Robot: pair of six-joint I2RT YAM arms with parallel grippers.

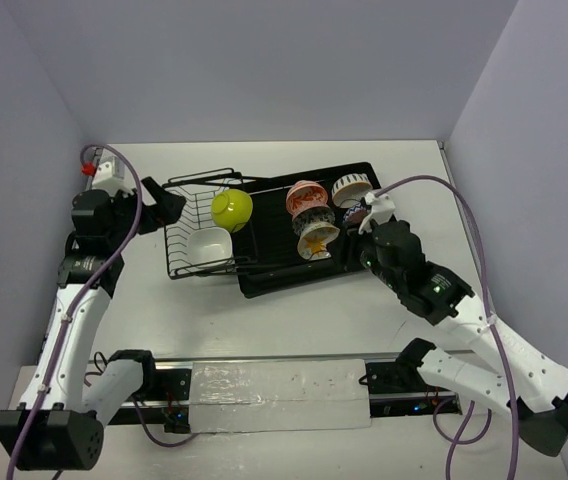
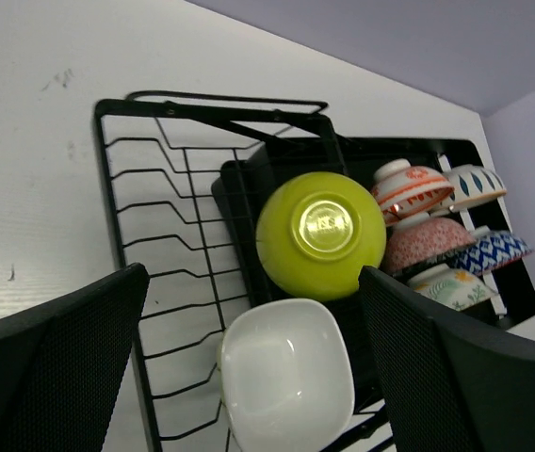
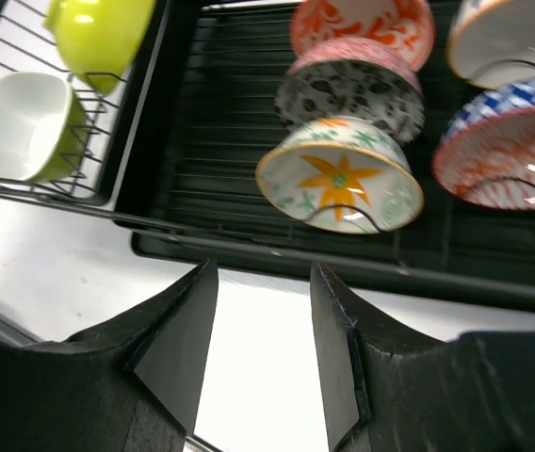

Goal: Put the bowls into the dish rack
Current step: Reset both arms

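Sitting tilted in the large black rectangular dish rack [image 1: 286,284], the lime green round bowl [image 1: 232,208] is leaning beside the round patterned bowls [image 1: 314,215], which are standing on edge to its right. The left pincer [image 1: 169,207] is hanging wide open by the rack's left end. The right pincer [image 3: 263,278], jaws apart and empty, is hovering over the white counter [image 1: 314,330] near the rack's near edge.

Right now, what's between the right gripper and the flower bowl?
In the right wrist view, only bare table and the rack's front edge lie between the gripper and that bowl.

white table [image 1: 294,320], pale lilac walls [image 1: 264,60]
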